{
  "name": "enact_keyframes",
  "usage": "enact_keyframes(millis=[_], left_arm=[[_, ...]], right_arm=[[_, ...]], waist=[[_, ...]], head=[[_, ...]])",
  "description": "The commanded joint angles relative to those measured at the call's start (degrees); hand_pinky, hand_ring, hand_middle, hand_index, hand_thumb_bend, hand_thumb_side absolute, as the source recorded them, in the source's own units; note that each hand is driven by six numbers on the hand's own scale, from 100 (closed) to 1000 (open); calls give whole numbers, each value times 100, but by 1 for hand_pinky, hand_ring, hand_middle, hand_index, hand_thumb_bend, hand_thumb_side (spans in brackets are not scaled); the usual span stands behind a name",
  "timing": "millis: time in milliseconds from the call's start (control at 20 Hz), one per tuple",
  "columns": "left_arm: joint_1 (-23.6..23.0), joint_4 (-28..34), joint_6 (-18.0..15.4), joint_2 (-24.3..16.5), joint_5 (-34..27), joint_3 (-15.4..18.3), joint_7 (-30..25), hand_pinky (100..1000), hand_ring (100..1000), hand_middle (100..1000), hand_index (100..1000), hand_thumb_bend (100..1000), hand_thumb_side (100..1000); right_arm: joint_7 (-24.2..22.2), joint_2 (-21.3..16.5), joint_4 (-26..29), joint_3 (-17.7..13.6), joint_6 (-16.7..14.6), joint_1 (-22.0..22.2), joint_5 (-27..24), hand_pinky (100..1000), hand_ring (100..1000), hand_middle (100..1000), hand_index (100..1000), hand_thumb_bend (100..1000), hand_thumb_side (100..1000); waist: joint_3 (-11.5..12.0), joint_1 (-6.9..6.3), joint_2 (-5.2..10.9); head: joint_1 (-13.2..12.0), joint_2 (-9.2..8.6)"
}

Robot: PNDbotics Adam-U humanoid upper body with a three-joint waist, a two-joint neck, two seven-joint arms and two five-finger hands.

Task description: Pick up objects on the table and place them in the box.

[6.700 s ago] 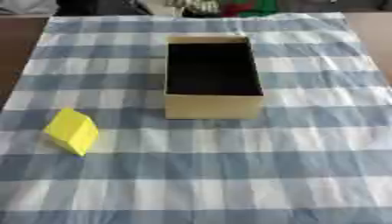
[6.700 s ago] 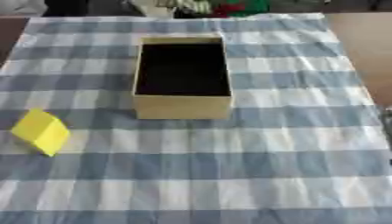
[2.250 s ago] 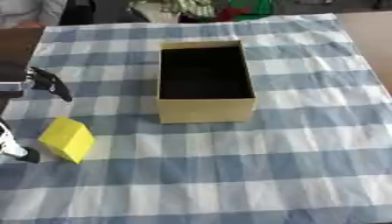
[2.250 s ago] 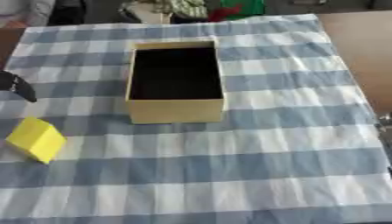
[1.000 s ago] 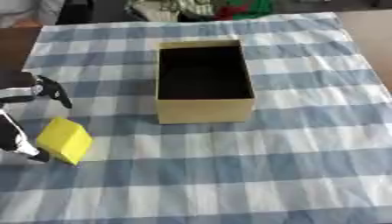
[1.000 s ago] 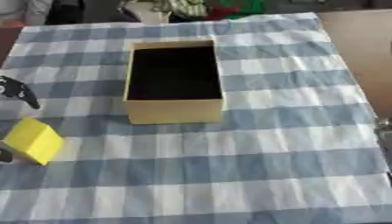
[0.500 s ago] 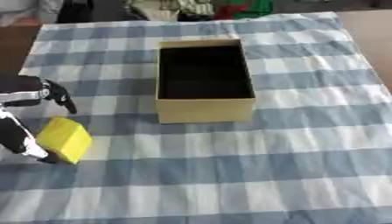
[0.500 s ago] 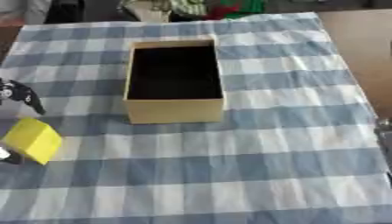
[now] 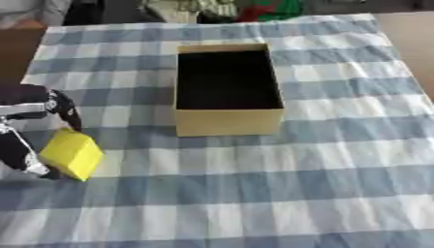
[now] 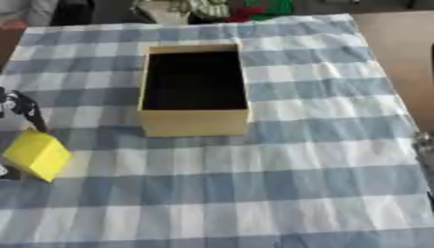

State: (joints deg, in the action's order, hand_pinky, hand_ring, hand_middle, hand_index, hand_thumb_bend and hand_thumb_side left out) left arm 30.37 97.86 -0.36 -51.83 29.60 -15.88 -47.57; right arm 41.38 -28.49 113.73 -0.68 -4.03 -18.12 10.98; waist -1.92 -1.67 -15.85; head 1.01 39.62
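The robot's black left hand [image 9: 30,123] is coming in at the near left edge of the blue-and-white checked tablecloth [image 9: 280,169], spread wide open, one finger [image 9: 66,109] pointing down at the far side of the small yellow block [image 9: 72,154] and the thumb [image 9: 19,150] sitting against its near left side. The fingers are bracketing the block, and I cannot tell whether it is gripped; it is sitting tilted on the cloth. The open tan cardboard box [image 9: 227,88] with its dark inside is lying to the right and farther away, well apart from the block, with only bare cloth between them. A heap of green, red and pale things [image 9: 233,9] is lying past the far edge. At the near right edge of the right eye view, a dim sliver of the right hand [image 10: 425,145] is showing; I cannot tell its fingers.
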Motion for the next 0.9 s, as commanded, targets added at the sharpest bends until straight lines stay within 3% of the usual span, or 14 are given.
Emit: enact_keyframes(millis=[50,300,600,750,900], left_arm=[[64,-38,-15,-70,6,-23,-66,830,756,628,686,555,100],[63,-88,110,-11,-99,-49,-7,808,718,583,641,465,100],[47,-147,288,83,45,-109,367,783,636,488,550,496,100],[19,-173,272,99,72,-148,387,783,672,547,632,557,100],[-16,-121,186,63,95,-120,295,823,756,691,786,665,107]], right_arm=[[-2,-81,86,-33,-15,-41,-24,820,769,738,815,100,633],[5,-71,86,-41,-9,-19,-21,821,769,738,815,100,634],[0,-51,86,-42,1,1,-19,822,770,738,816,100,634],[-16,-52,86,-39,8,5,-13,821,770,738,812,100,634],[-28,-50,86,-39,14,13,-7,821,769,737,812,100,634]], waist=[[2,9,87],[1,18,82],[-9,18,75],[-17,18,70],[-15,12,66]], head=[[-22,-52],[-22,-50],[-28,-62],[-19,-70],[-10,-64]])
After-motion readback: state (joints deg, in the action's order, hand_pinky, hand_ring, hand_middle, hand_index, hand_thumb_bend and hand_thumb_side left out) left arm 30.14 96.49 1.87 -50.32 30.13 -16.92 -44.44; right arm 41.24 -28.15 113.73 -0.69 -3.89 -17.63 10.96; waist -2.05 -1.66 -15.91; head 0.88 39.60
